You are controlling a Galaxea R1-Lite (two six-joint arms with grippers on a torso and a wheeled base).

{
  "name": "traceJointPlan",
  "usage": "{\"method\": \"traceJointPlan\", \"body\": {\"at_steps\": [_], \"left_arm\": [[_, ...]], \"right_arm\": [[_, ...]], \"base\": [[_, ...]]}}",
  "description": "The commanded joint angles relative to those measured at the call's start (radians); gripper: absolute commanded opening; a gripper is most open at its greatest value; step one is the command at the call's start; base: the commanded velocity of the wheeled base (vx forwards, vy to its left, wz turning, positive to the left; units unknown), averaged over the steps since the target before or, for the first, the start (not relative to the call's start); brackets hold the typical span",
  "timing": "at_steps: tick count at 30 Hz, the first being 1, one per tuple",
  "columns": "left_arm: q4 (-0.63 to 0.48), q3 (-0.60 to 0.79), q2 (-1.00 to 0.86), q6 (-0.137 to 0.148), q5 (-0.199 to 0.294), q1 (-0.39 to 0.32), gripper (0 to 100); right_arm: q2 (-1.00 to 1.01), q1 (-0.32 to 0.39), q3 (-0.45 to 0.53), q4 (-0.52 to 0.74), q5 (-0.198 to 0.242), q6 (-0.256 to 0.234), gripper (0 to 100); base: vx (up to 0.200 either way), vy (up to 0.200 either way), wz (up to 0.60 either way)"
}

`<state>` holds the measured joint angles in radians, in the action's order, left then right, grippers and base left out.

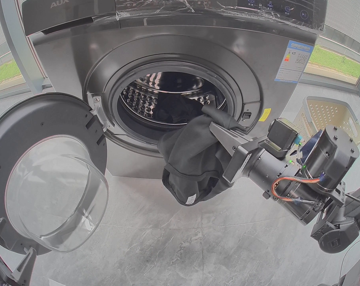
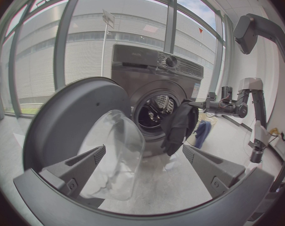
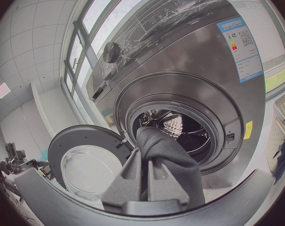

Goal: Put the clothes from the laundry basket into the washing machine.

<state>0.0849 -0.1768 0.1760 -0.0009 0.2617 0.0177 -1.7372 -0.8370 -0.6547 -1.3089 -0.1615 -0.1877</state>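
Black garment (image 1: 192, 159) hanging at washing machine (image 1: 180, 40) mouth, right gripper (image 1: 212, 127) clamping it; left gripper (image 2: 143, 149) jaws gaping wide

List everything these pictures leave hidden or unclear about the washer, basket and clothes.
- Laundry basket: head view, the right arm covers its lower part; what lies inside is hidden.
- Drum: head view, a dark shape inside is too shadowed to identify; the black garment hangs in front of its lower right rim.
- Right tool: right wrist view, the fabric hides how deep the grip goes.
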Motion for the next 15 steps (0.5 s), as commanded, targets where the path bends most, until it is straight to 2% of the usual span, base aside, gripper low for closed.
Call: {"method": "traceJointPlan", "body": {"at_steps": [1, 2, 5, 10, 15], "left_arm": [[0.110, -0.066, 0.369, 0.012, 0.162, 0.016, 100], [0.170, -0.072, 0.448, 0.018, 0.192, 0.028, 100], [0.282, -0.076, 0.594, 0.018, 0.202, 0.071, 100], [0.444, -0.090, 0.817, 0.009, 0.183, 0.212, 100], [0.549, -0.116, 0.970, 0.004, 0.154, 0.281, 100]], "right_arm": [[-0.050, 0.007, -0.082, -0.004, 0.011, -0.001, 0], [-0.056, 0.010, -0.091, -0.004, 0.019, -0.003, 0], [-0.058, 0.013, -0.108, -0.004, 0.030, -0.009, 0], [-0.056, 0.016, -0.120, -0.004, 0.030, -0.009, 0], [-0.056, 0.016, -0.115, -0.004, 0.030, -0.009, 0]], "base": [[0.000, 0.000, 0.00], [0.000, 0.000, 0.00], [0.000, 0.000, 0.00], [0.000, 0.000, 0.00], [0.000, 0.000, 0.00]]}}
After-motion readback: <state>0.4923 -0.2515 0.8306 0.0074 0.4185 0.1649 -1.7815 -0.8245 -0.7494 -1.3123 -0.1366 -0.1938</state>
